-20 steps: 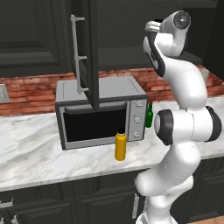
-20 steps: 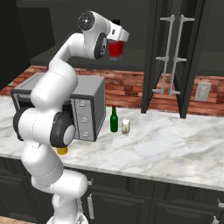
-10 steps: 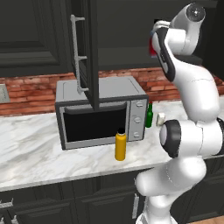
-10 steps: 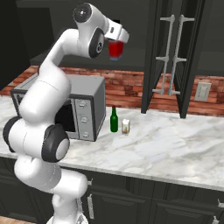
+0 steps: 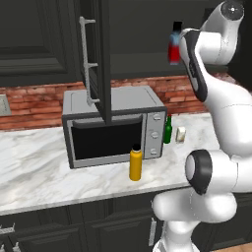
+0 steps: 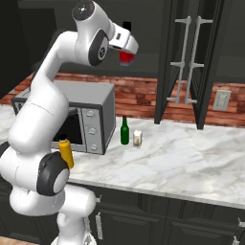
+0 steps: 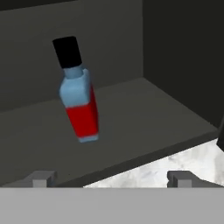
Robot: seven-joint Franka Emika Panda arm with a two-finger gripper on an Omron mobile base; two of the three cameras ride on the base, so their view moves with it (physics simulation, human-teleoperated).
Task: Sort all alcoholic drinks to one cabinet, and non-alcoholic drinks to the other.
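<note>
- The pincer (image 7: 113, 178) stands wide with nothing between its tips, raised at the mouth of the upper cabinet and facing in.
- Just beyond it the flat-sided bottle (image 7: 78, 94), blue above and red below with a black cap, stands on the cabinet shelf (image 7: 144, 118), apart from the tips and leaning slightly in the hand view; that lean may come from the camera's roll.
- This step looks like the release of the first alcoholic drink. To finish it well, draw the hand straight back along its own line and keep the jaws spread, so neither tip clips the bottle and topples it.
- Clear the open cabinet door (image 5: 104, 59) before swinging down.
- Down on the tabletop (image 6: 191, 158), the yellow-orange bottle (image 5: 136, 163) stands in front of the microwave (image 5: 113, 125).
- Further back, the green bottle (image 6: 125, 131) and the small cream container (image 6: 138, 138) stand just beside each other, right of the microwave.
- The green bottle belongs beside the blue and red one, so it seems the sensible next pick.
</note>
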